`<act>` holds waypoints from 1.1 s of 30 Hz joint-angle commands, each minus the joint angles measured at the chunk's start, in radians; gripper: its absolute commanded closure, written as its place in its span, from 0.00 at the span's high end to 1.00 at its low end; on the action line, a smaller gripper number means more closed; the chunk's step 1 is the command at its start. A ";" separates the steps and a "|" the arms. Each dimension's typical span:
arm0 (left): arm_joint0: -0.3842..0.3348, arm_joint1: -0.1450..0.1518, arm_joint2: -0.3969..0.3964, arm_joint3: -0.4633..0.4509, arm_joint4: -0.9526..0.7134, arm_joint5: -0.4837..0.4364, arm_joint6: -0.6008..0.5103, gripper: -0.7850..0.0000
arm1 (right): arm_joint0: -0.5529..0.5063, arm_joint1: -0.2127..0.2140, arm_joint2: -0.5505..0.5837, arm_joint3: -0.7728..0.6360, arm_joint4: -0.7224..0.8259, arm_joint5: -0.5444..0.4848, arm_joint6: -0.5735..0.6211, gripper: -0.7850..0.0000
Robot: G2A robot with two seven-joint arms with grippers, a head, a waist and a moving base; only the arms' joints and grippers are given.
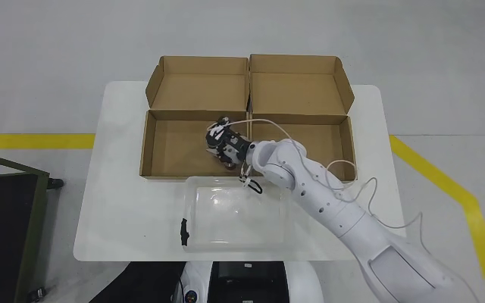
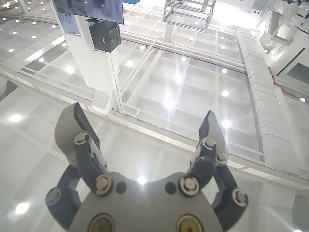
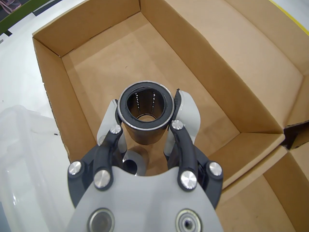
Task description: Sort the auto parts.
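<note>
Right gripper (image 3: 147,102) clamped on bearing (image 3: 144,131) | long axis across fingers, hanging over cardboard box (image 3: 169,25) floor (grey sleeve (image 3: 135,161) just beneath) | left gripper (image 2: 142,109) wide, empty, aimed upward

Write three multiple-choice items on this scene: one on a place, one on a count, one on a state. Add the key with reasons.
1. Where is the bearing that the right gripper holds?
A. Above the floor of a cardboard box.
B. Inside the clear bin.
C. Lying on the bare table.

2. How many cardboard boxes stand on the table?
A. One.
B. Two.
C. Four.

3. How is the left gripper?
A. Shut on a part.
B. Open and empty.
C. Shut on nothing.

Key:
1 A, the right wrist view shows the box's brown floor beneath the bearing.
2 B, the top view shows that box and a second box side by side.
3 B, its fingers stand wide apart with nothing between them.
</note>
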 commanded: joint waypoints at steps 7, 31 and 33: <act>0.000 0.000 0.000 0.000 0.000 0.000 0.000 1.00 | -0.010 -0.008 0.009 0.003 -0.009 -0.007 0.014 0.46; 0.000 0.000 0.000 0.000 0.000 0.000 0.000 1.00 | -0.093 0.013 0.124 -0.242 -0.042 -0.070 0.069 1.00; 0.000 0.000 0.000 0.000 0.000 0.000 0.000 1.00 | -0.111 0.019 0.146 -0.276 -0.032 -0.089 0.072 1.00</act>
